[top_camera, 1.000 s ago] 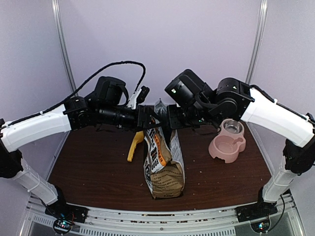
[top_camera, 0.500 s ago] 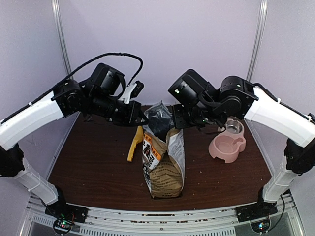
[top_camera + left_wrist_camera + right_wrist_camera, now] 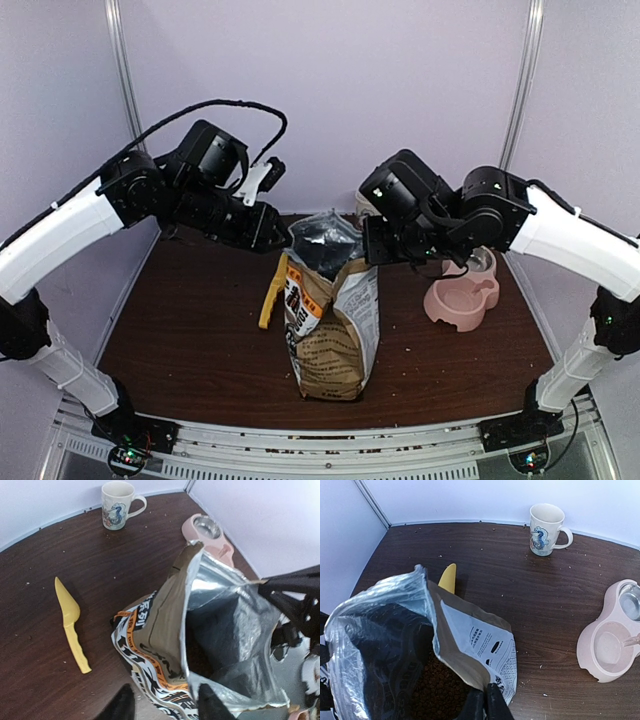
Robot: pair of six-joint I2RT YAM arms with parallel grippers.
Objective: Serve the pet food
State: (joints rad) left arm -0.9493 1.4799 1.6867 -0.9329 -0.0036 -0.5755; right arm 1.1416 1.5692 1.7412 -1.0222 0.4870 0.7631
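Pet food (image 3: 437,690) looks loose, light, spill-prone, lower left inside the floppy bag (image 3: 475,640); right pincer (image 3: 482,705) pinches the rim, left pincer (image 3: 166,705) spread. Best scooped.

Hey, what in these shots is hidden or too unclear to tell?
Pet food: right wrist view shows only a dark patch; the bag hides how much there is.
Yellow scoop: right wrist view, only its tip shows past the bag.
Pink bowl: right wrist view, its steel cup is cut by the right edge.
Left tool: left wrist view, fingers cut by the bottom edge; contact with the bag unclear.
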